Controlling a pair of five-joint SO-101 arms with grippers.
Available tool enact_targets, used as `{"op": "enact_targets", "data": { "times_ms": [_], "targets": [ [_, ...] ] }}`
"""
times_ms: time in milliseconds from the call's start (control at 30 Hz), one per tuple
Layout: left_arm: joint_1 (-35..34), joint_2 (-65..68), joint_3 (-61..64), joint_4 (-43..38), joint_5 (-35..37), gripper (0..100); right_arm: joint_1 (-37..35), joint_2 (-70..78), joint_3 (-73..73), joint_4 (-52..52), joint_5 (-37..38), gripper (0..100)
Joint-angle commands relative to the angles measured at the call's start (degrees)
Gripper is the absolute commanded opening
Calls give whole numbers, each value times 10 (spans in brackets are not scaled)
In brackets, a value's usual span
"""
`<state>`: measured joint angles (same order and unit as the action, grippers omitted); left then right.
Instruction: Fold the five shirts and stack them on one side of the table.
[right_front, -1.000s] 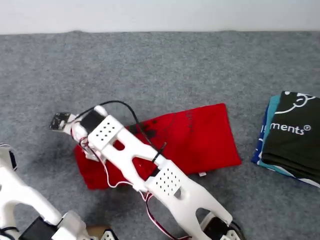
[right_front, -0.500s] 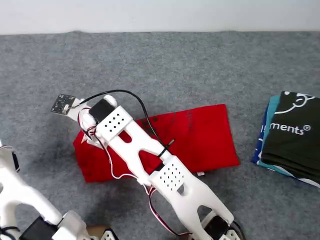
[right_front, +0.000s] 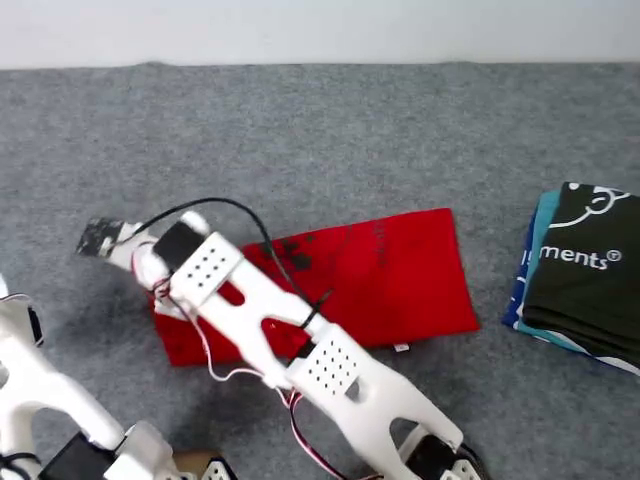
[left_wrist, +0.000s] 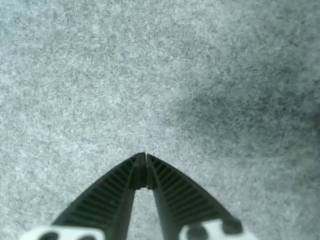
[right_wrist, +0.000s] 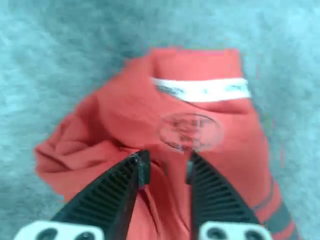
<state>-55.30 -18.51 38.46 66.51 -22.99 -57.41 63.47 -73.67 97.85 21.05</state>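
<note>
The red shirt (right_front: 390, 275) lies folded in a long rectangle at the middle of the grey table (right_front: 320, 130), its length running from about 9 to 3 o'clock and tilted a little. Well apart from it, at the 3 o'clock edge, sits the stack (right_front: 585, 275) of folded shirts: a dark one on top, with teal and blue edges showing beneath. The right arm (right_front: 300, 340) comes in from 6 o'clock and stretches toward 10 o'clock across the shirt's 9 o'clock end. In the right wrist view, the right gripper (right_wrist: 166, 167) hangs low over the rumpled red cloth with its fingers a narrow gap apart. Red fabric shows between them, and whether they pinch it cannot be told. A white label (right_wrist: 200, 90) crosses the shirt beyond the fingertips. The left arm (right_front: 35, 385) sits at the 7 o'clock corner. The left gripper (left_wrist: 145, 157) is closed, tips touching and holding nothing, over bare table.
</note>
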Motion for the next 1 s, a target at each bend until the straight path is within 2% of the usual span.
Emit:
{"op": "enact_targets", "data": {
  "times_ms": [0,200,367,533,600,800,900,967],
  "targets": [
    [5,-14,-5,-11,-5,8,-3,11,-24,0,4,61],
    [4,-15,-6,-10,-5,8,63,58,-55,-5,4,61],
    [4,-15,-6,-10,-5,8,76,39,-143,24,4,66],
    [5,-15,-6,-10,-5,8,77,30,-182,50,2,161],
    [5,-15,-6,-10,-5,8,80,24,-182,50,2,169],
    [4,-20,-7,-9,-5,8,82,-16,-163,53,2,84],
    [2,-20,-7,-5,-5,8,73,-67,-75,53,4,10],
    [-3,-21,-7,7,-5,8,70,-114,15,53,4,11]
  ]
}}
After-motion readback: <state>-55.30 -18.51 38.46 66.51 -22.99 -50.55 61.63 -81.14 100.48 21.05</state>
